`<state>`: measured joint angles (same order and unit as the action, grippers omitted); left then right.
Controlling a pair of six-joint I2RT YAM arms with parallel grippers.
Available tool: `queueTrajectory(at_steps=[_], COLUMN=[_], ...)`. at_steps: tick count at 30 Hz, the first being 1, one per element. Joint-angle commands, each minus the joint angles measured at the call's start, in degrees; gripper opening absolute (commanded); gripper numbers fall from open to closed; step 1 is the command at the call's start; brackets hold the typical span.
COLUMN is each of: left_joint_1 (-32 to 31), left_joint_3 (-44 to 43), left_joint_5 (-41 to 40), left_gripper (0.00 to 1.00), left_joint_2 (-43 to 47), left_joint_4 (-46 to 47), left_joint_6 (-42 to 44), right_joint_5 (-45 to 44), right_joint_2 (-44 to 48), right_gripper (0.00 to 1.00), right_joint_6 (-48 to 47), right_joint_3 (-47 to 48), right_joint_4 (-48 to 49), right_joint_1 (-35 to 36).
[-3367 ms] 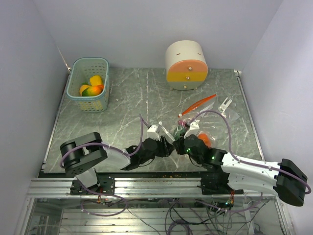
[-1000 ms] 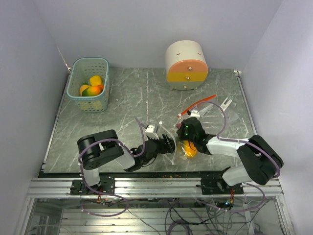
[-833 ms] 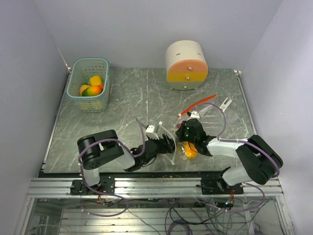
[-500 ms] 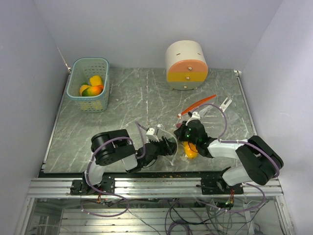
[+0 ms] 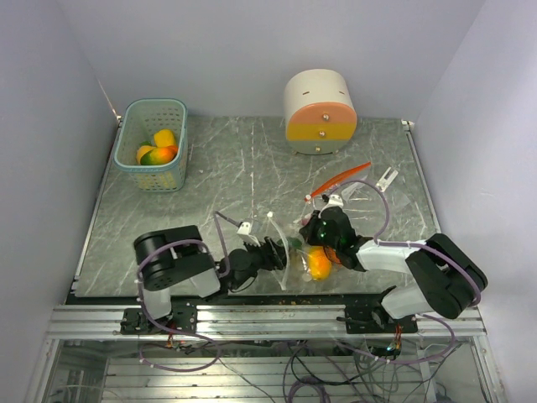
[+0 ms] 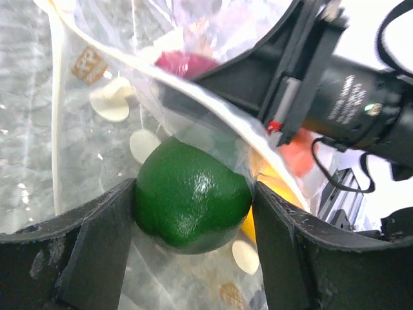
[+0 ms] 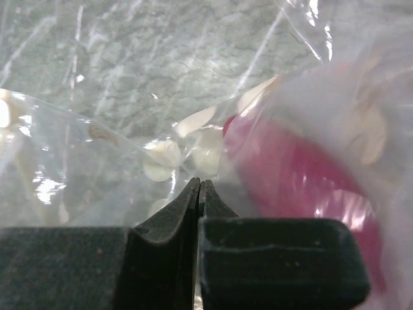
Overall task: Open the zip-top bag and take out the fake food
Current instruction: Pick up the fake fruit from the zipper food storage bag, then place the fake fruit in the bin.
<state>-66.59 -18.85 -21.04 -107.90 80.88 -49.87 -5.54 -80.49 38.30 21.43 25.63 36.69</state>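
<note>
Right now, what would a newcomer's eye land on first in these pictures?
Probably the glossy green fruit, filling the left wrist view between the left gripper's fingers, seemingly touching both. Next, near the table's front edge, the right gripper pinches the clear zip-top bag, orange food showing inside. The cream-and-orange container stands at the back.
</note>
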Motion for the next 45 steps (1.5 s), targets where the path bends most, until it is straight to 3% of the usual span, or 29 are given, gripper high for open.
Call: queueTrajectory(at_steps=[1,5,9,14,21,25,30,33,37,40,45], left_joint_1=[-0.08,-0.06,-0.08,0.09,3.30,11.12,25.26,35.33,47.45,52.35,58.72], left_joint_3=[4.08,5.06,1.73,-1.75,-5.29,-9.82,-13.34,-15.48,-22.18,-24.89,-31.70], left_joint_5=[-2.96,-6.00,-11.51,-22.29,-35.78,-38.33,-38.56,-33.09,-24.57,-16.85,-12.62], left_gripper=[0.38,0.36,0.34,0.32,0.32,0.31,0.30,0.30,0.30,0.29,0.30], left_joint_2=[10.13,24.62,39.86,54.11,65.51,65.71,64.26,59.95,51.19,47.71,39.28], left_joint_4=[-2.91,-17.71,-42.84,-65.14,-80.03,-79.97,-72.56,-66.26,-65.15,-60.32,-59.78], left_joint_6=[3.08,5.48,7.29,9.49,13.16,19.52,26.98,29.51,27.34,26.58,26.54], right_joint_5=[-5.32,-6.93,-6.46,-4.91,-4.14,-3.83,-3.25,-3.38,-3.84,-4.28,-4.59], right_joint_2=[0.71,0.20,-2.09,-3.94,-3.61,-4.79,-4.21,-3.81,-4.02,-4.95,-4.99], right_gripper=[0.00,0.00,0.00,0.00,0.00,0.00,0.00,0.00,0.00,0.00,0.00], right_joint_6=[-1.62,-2.21,-1.94,-1.31,-1.04,-0.67,-0.29,-0.50,-0.83,-0.95,-1.31], right_joint_3=[0.36,0.51,0.72,0.37,0.28,0.53,-0.13,-0.21,-0.82,-0.75,-0.59], right_joint_4=[-7.23,-8.17,-7.59,-5.71,-4.97,-4.90,-4.40,-4.86,-4.57,-4.88,-5.80], right_joint_1=[-0.12,-0.21,-0.21,-0.23,-0.20,-0.19,-0.13,-0.09,-0.10,-0.12,-0.14])
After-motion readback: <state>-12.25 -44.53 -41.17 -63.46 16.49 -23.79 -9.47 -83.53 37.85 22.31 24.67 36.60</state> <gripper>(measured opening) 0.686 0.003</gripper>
